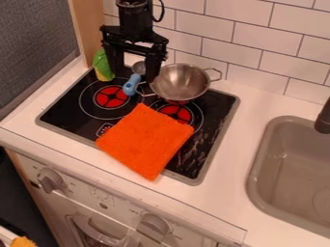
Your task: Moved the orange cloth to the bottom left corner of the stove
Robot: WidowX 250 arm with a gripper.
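Seen in the camera view, with the middle of the black stovetop (pixel 55 114) taken as the clock's centre, the black two-finger gripper (pixel 134 75) hangs at 12 o'clock, its fingers spread apart and unclamped. Through the gap between them shows a metal ladle with a blue handle (pixel 130 85), its small round bowl toward 12 and its handle toward 6; whether a finger touches it I cannot tell. At 1 o'clock an open, round, silver metal pot (pixel 180 81) sits upright, its bare inner wall and floor in sight, with one looped handle at its 2 o'clock side and another at about 8. The green plastic bottle with a yellow lower part (pixel 103 66) stands at 11, just beside the gripper. Toward 6 o'clock lies the bright orange cloth (pixel 145 141), flat and turned like a diamond, partly over the front of the right red burner (pixel 175 114), its lowest corner past the stove's front edge onto the white counter (pixel 230 166). At 4 o'clock is the grey rectangular sink basin (pixel 291 166), and the dark faucet (pixel 323 118) reaches toward it from 3.
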